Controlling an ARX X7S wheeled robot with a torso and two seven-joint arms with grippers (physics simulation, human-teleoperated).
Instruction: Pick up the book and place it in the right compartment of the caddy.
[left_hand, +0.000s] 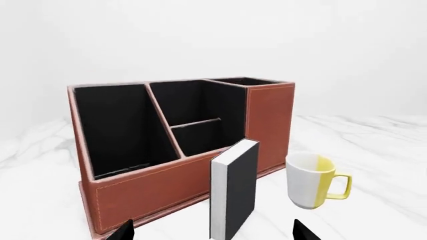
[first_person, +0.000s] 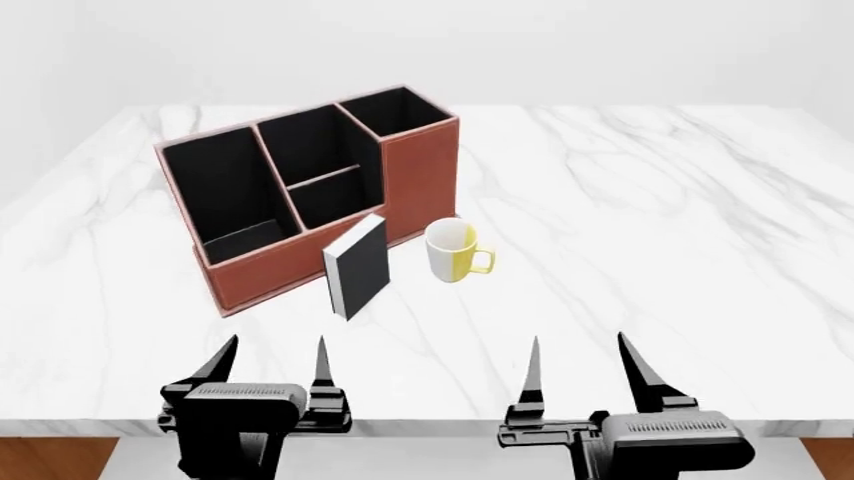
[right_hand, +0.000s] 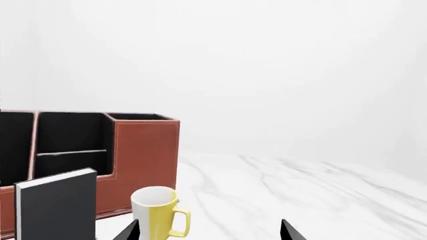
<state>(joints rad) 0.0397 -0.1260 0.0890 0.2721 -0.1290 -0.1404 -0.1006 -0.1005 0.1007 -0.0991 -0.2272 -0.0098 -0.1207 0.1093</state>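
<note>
My left gripper (first_person: 267, 362) hangs at the near table edge with its fingers spread and nothing between them; my right gripper (first_person: 582, 362) sits beside it, equally spread and empty. From the left gripper the book (first_person: 356, 266) lies at about one o'clock, a short reach forward; from the right gripper it lies at about ten o'clock and farther off, so I judge the left arm the nearer one.

The book stands upright on the marble table (first_person: 694, 230), long axis vertical, white page edges turned toward me, just in front of the caddy (first_person: 274, 275); I cannot tell whether they touch. A white-and-yellow mug (first_person: 457, 251) stands just beside the book at its three o'clock.

The right compartment (first_person: 396, 110) lies at the book's twelve o'clock, open-topped and empty, behind the tall wall.
</note>
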